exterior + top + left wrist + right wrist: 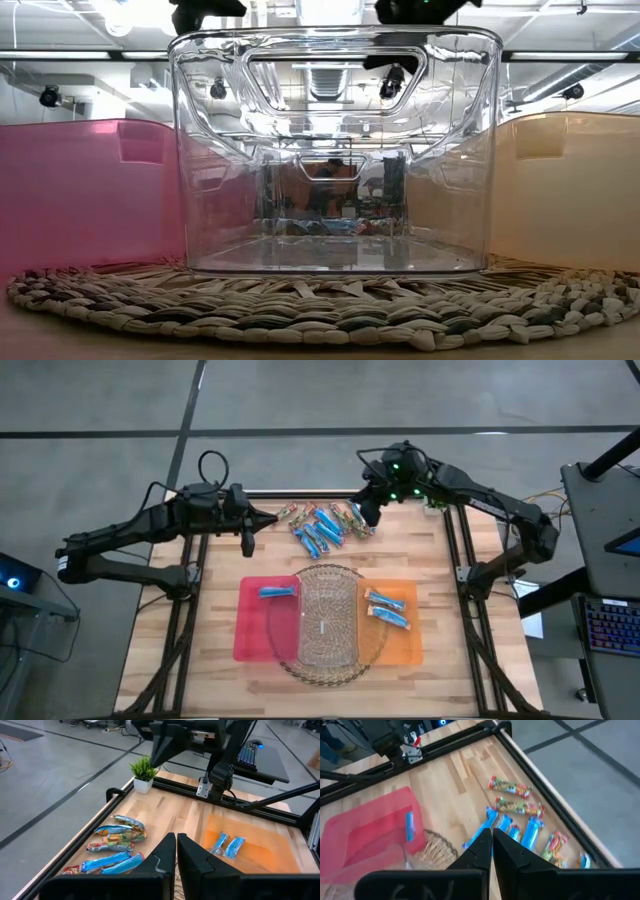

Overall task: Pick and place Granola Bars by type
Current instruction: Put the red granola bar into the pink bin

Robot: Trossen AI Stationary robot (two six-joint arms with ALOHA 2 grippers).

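Three containers sit in a row at the 6 o'clock side of my table (210, 660), all on a round woven mat (325, 660): a pink bin (255, 630) toward 9 o'clock, a clear bin (328, 622) in the middle, an orange bin (405, 638) toward 3 o'clock. Contents, as I read them from the high view: pink bin, one blue bar (279, 592); orange bin, two blue bars (387, 607) lying side by side; clear bin, nothing I can make out beyond a small pale mark on its floor. Unsorted stock: the pile of Granola Bars (322, 525) lies at the 12 o'clock edge of the table, blue wrappers mixed with tan ones printed in red and green, several touching or overlapping. A small potted plant (144, 771) stands at the corner near 1 o'clock. Left gripper (246, 543): fingers closed on nothing, hovering just to the 9 o'clock side of the pile. Right gripper (371, 512): fingers closed on nothing, hovering at the pile's 2 o'clock edge. Step in hand, by my judgement: between picks, with most of the stock not yet sorted. Next move calls for one gripper to part its fingers, come down over a single bar at the pile's fringe, and take it without dragging its neighbours. Blue bars already lie in two different bins, so I cannot tell which bin serves which type.
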